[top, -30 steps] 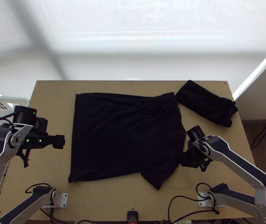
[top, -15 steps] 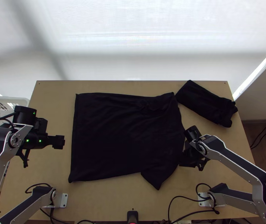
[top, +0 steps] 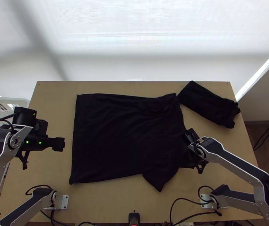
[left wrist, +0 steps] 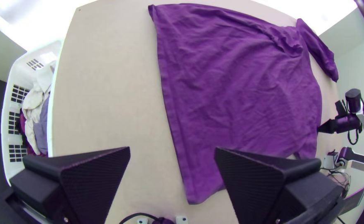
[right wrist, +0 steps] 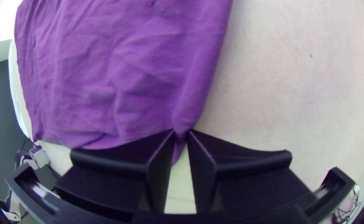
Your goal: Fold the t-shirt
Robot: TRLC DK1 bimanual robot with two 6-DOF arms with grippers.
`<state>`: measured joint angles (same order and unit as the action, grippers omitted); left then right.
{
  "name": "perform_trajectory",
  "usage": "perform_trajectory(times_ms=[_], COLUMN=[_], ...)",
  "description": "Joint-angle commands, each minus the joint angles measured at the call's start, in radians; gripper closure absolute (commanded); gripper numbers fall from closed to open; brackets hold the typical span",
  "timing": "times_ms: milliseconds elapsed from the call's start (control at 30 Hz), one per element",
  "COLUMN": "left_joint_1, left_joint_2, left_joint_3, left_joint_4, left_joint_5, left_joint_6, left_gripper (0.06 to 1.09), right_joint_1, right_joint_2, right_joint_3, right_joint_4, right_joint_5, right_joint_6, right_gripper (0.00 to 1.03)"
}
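Observation:
The black t-shirt [top: 126, 139], purple in the wrist views, lies spread over the middle of the table with a pointed sleeve at its near edge; some creases run near its far right corner. At its right edge is my right gripper [top: 187, 162]. In the right wrist view the t-shirt [right wrist: 119, 74] has its edge pinched between the close-set tips of my right gripper [right wrist: 182, 132]. My left gripper [top: 59, 144] stands left of the cloth. Seen from its own wrist, my left gripper [left wrist: 172, 150] has its fingers wide apart, holding nothing.
Another dark cloth [top: 208, 103], folded into a bundle, lies at the table's far right corner. A white basket [left wrist: 55, 99] with clothes in it stands beyond the table's left edge. Bare tabletop [top: 51, 101] lies left of the t-shirt.
My right gripper has moved a little left and farther onto the t-shirt's right edge. The left arm has hardly moved, and the t-shirt lies much as before.

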<state>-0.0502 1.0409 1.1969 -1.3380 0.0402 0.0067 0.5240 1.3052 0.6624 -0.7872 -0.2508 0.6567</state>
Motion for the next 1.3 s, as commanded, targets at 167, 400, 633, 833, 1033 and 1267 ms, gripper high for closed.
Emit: perform_trajectory(times_ms=[167, 400, 633, 833, 1033, 1267], left_joint_1=[-0.019, -0.068, -0.171, -0.272, -0.298, -0.297], left_joint_2=[-0.008, 0.025, 0.067, 0.114, 0.214, 0.326], left_joint_3=[-0.097, -0.217, -0.361, -0.396, -0.442, -0.451], left_joint_4=[-0.132, -0.127, -0.135, -0.112, -0.075, -0.047], left_joint_5=[-0.002, -0.059, -0.077, -0.008, 0.001, 0.015], left_joint_6=[0.23, 0.389, 0.417, 0.371, 0.355, 0.332], left_gripper=[0.1, 0.1, 0.1, 0.1, 0.1, 0.11], right_joint_1=[0.007, 0.005, 0.001, -0.001, -0.001, -0.002], right_joint_2=[-0.015, -0.017, -0.02, -0.021, -0.02, -0.018], right_joint_3=[-0.01, -0.007, 0.005, -0.001, 0.002, 0.0], right_joint_4=[0.009, 0.011, 0.016, 0.028, 0.029, 0.036], right_joint_5=[0.018, 0.019, 0.019, 0.019, 0.019, 0.019], right_joint_6=[0.009, 0.008, 0.008, 0.011, 0.009, 0.009], right_gripper=[1.0, 1.0, 1.0, 1.0, 1.0, 1.0])
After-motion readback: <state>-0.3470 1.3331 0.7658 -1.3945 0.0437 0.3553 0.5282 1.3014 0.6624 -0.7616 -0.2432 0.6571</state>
